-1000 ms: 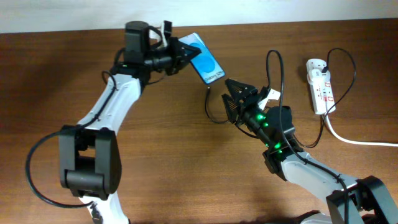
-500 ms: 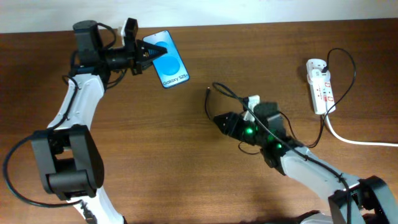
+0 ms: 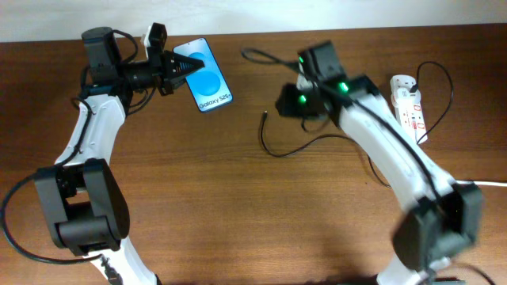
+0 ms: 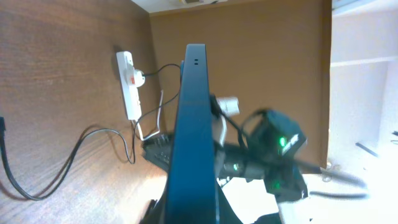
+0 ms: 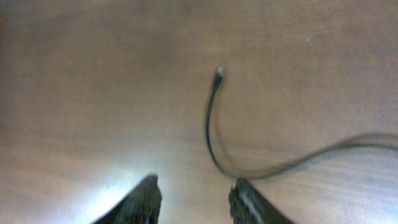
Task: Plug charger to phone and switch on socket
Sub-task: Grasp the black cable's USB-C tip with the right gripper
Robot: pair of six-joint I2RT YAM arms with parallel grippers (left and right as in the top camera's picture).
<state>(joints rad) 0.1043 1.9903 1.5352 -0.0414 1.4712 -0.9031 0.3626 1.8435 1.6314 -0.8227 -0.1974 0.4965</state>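
Note:
My left gripper [image 3: 173,70] is shut on the phone [image 3: 204,75], holding it by its left end at the far left; the blue screen with "Galaxy S25+" faces up. In the left wrist view the phone [image 4: 193,124] shows edge-on. The charger, a thin black cable [image 3: 277,150], curls on the table with its plug tip [image 3: 264,113] free. My right gripper [image 3: 285,103] hangs just right of the tip, open and empty. In the right wrist view the plug tip [image 5: 219,73] lies ahead of the open gripper [image 5: 196,196]. The white socket [image 3: 408,107] lies at the far right.
A thick white cord [image 3: 451,178] runs from the socket towards the right edge. The black cable also loops under the right arm to the socket. The socket [image 4: 129,84] shows in the left wrist view too. The table's back edge meets a pale wall.
My right arm has turned its gripper, which now sits beside the plug tip. My left gripper has shifted the phone slightly left.

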